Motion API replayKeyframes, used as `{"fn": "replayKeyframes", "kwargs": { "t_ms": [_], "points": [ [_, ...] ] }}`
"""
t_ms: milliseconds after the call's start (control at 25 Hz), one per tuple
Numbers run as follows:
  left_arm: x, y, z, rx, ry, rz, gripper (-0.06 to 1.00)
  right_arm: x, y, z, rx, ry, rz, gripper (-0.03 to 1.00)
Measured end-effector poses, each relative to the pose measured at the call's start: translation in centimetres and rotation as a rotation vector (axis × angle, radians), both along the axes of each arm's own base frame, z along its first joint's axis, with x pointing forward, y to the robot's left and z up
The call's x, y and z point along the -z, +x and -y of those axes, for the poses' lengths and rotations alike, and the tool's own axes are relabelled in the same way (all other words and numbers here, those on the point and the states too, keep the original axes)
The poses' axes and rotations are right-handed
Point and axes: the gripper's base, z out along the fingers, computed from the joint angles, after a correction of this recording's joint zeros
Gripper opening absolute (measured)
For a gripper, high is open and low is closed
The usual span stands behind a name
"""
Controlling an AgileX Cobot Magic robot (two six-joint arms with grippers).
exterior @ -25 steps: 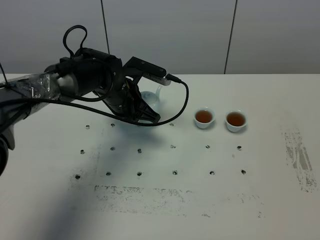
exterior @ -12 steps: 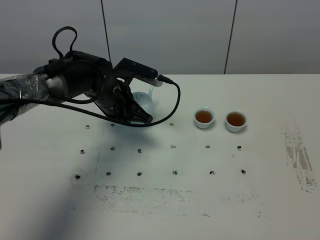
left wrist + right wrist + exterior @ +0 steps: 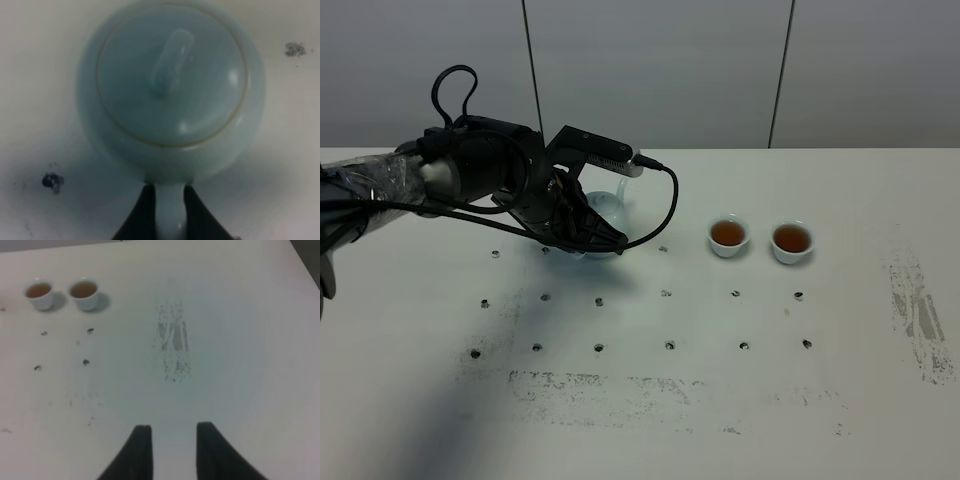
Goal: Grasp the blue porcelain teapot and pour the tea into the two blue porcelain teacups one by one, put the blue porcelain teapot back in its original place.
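The blue porcelain teapot (image 3: 170, 85) fills the left wrist view from above, lid on. My left gripper (image 3: 170, 192) is shut on its loop handle. In the exterior view the teapot (image 3: 610, 205) sits low at the table's back left, mostly hidden behind the left gripper (image 3: 590, 235). I cannot tell whether its base touches the table. The two blue porcelain teacups (image 3: 728, 235) (image 3: 791, 240) stand side by side to its right, both holding brown tea. They also show far off as teacups (image 3: 39, 292) (image 3: 83, 291) in the right wrist view. There my right gripper (image 3: 172, 429) stands slightly parted and holds nothing.
The white table (image 3: 720, 400) has rows of small dark holes and scuffed grey patches (image 3: 920, 315) at the right and front. A black cable (image 3: 665, 215) loops from the left arm's wrist toward the cups. The right arm is outside the exterior view.
The left arm has carried the teapot leftward, away from the cups, and lowered it toward the table. The cups and the right gripper have not moved.
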Motion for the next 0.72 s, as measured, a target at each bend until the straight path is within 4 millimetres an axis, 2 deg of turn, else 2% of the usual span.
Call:
{"fn": "replayKeyframes", "kwargs": {
  "t_ms": [520,640,720],
  "points": [
    [0.06,0.03,-0.2,-0.01,-0.009,-0.009,0.11,0.0,0.0,0.0,0.0,0.0,0.0,0.23],
    [0.05,0.04,-0.25,-0.019,-0.02,-0.014,0.14,0.0,0.0,0.0,0.0,0.0,0.0,0.23],
    [0.07,0.01,-0.29,-0.022,-0.021,-0.021,0.2,0.0,0.0,0.0,0.0,0.0,0.0,0.23]
  ]
}}
